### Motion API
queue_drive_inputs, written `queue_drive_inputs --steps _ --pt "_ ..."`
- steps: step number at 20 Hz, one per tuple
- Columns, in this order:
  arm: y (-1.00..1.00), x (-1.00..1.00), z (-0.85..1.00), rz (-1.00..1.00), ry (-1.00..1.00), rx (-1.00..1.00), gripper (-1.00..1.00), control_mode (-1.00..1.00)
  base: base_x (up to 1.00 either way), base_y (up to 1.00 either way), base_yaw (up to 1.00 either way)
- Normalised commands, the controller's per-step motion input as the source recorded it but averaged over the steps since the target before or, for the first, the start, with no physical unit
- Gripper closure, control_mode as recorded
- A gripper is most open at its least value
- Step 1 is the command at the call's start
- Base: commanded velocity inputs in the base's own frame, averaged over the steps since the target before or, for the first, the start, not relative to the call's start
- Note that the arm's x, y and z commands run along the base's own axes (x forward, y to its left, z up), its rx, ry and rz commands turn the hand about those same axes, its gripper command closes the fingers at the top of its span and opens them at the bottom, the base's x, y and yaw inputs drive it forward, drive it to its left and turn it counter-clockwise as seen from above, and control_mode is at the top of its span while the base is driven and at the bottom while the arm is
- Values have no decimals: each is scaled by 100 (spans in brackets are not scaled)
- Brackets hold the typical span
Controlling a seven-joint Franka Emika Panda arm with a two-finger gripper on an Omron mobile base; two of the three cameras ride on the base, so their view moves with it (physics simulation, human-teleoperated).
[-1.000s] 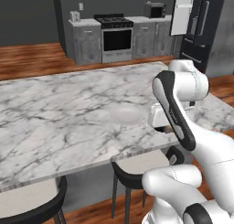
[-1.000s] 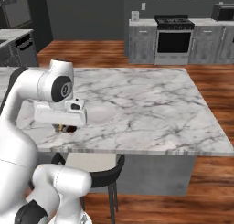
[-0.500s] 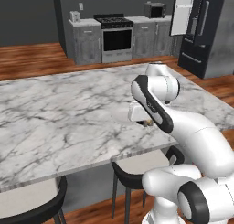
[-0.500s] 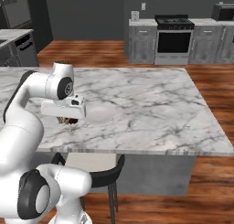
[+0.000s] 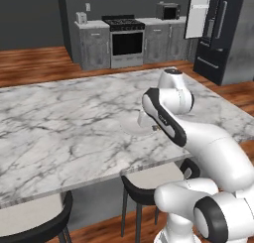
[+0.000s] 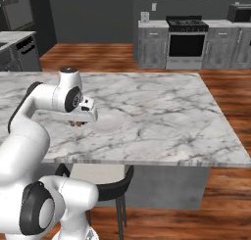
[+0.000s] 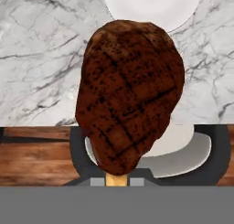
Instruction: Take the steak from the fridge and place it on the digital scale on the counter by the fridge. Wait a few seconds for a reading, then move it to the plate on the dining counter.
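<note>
My gripper is shut on the steak, a dark red-brown lump with grill marks, its bone between the fingertips in the hand view. It hangs just above the dining counter near its front edge. The white plate lies on the marble right beside the steak, seen ahead of it as the plate in the hand view. From the left base the gripper sits at the right edge of the plate. The fridge stands far back with its white-lined door open. The digital scale is out of view.
Dark round stools stand under the dining counter's near edge, one of them straight below the steak. A stove and grey cabinets line the back wall. The marble slab spreads wide to both sides of the plate.
The arm has swung over the dining counter, carrying the steak from the near edge toward the plate. The elbow has folded in. The grip has stayed shut.
</note>
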Motion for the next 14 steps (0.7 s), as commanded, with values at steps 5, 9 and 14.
queue_drive_inputs --steps 5,9,14 --pt "-25 50 -11 9 -22 0 100 -100 0 0 0" --pt "-15 39 4 17 -3 -1 100 -100 0 0 0" --pt "7 92 0 9 27 -12 100 -100 0 0 0"
